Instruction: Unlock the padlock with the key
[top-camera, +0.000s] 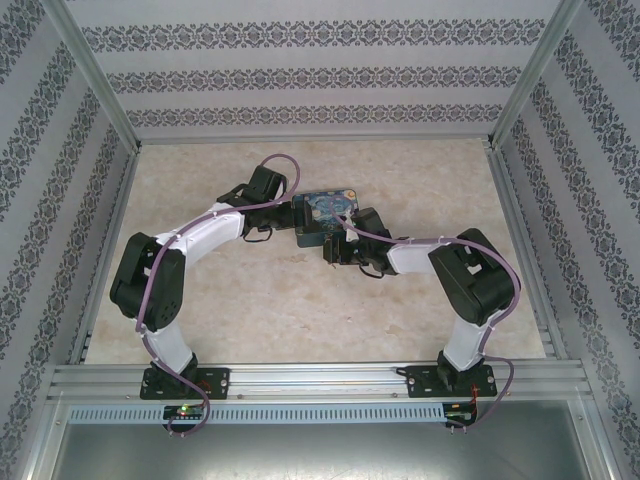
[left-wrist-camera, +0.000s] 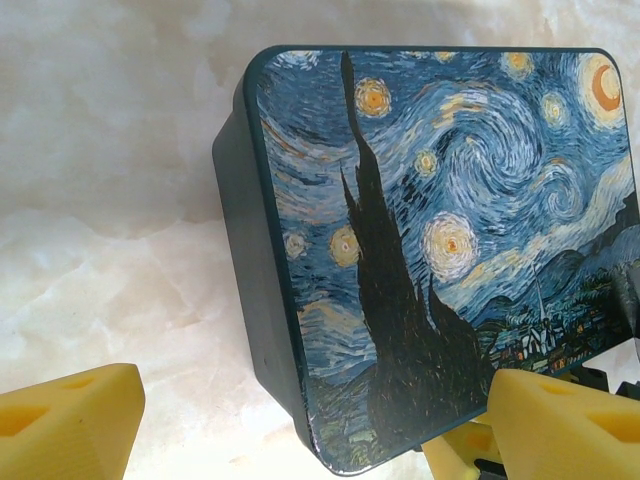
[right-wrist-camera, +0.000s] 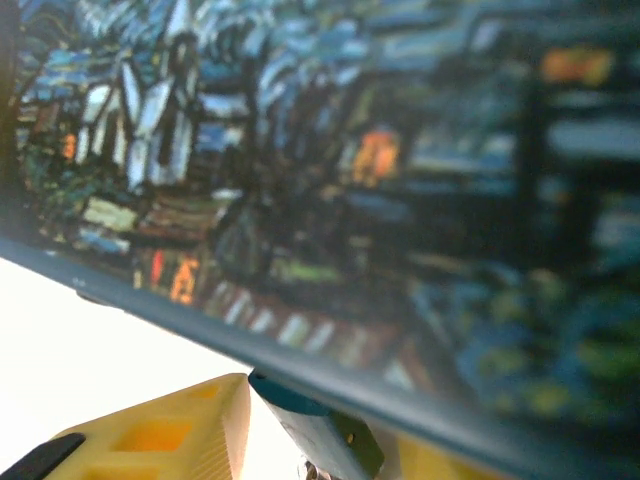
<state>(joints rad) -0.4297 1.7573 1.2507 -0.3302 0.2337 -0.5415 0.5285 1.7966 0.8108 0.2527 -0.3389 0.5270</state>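
Left wrist: left pincer (left-wrist-camera: 315, 405) is spread wide astride the painted tin's (left-wrist-camera: 450, 200) corner; right pincer's (right-wrist-camera: 320, 445) grip on the padlock (right-wrist-camera: 308, 422) cannot be told.

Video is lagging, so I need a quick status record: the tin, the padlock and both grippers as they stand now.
tin: starry-night painted lid, between the two wrists
padlock: small teal-blue piece at the tin's lower edge, blurred
left gripper: open wide, tin's near corner between its yellow fingers
right gripper: close under the tin's edge, at the padlock; grip unclear
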